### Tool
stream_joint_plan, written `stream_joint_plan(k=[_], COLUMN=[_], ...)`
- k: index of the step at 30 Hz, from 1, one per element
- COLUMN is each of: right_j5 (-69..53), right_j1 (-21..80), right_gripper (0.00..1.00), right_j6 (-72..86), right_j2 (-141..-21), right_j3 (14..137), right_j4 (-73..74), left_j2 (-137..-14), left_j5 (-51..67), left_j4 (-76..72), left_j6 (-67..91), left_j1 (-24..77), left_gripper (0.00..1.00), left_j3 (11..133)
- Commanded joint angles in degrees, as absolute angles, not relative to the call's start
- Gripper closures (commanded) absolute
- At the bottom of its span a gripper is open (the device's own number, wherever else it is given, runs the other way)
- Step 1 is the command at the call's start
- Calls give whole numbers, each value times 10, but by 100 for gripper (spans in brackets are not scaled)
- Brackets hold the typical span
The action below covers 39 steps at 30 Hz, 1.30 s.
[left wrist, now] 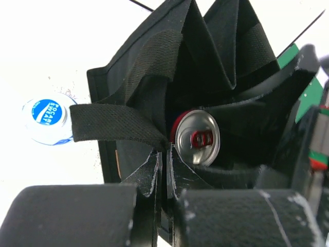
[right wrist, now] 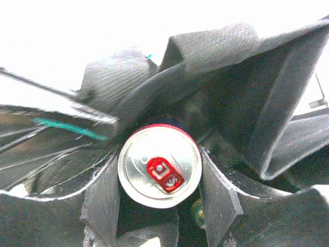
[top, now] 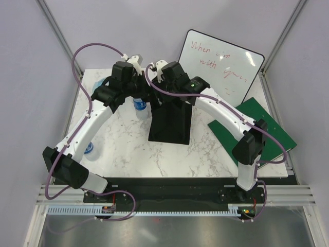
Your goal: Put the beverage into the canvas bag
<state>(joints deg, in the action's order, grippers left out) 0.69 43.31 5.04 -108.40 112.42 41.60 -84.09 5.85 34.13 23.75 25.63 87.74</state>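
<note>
Right end effector point(right wrist: 159, 194) grips the can point(right wrist: 159, 172) upright inside the bag point(left wrist: 149, 56) mouth; left end effector point(left wrist: 165, 162) pinches its handle point(left wrist: 113, 123).

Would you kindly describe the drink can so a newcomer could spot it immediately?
Find the black canvas bag standing mid-table. At its open mouth, the right gripper clamps a can. Its silver top and red tab distinguish it from the blue-labelled bottle beside the bag.

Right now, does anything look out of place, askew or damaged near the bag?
The mouth of the canvas bag is partly collapsed: its sides fold inward, close around the can gripped by the right hand. The left hand pinches one handle. Nothing spilled or damaged shows.
</note>
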Motion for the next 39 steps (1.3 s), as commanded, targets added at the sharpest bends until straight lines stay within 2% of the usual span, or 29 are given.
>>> stream_joint_plan(k=[1,7,12,20,25,39], right_j5=[10,1,-63,-90,-53,8], right_j1=[429,426,427,424,420,420], right_gripper=[100,100,100,100,100,100], right_j6=[26,5,-25,-44,-22,0], right_j2=[-1086,-1058,-1030,-1023,-1048,-1085], right_j3=[1135,1079,1007,1040,1068,1015], right_j4=[408,405,381,379,350,357], left_j2=[-816,-825,-831,-831,-831,-824], left_j5=[42,51,51,43,41,39], left_j4=[333,332,334,332,332,336], left_j6=[244,241,243,248,254,255], left_j1=[256,256,257,256,256,256], left_gripper=[98,98,98,98,98,98], left_j3=[877,888,896,894,893,896])
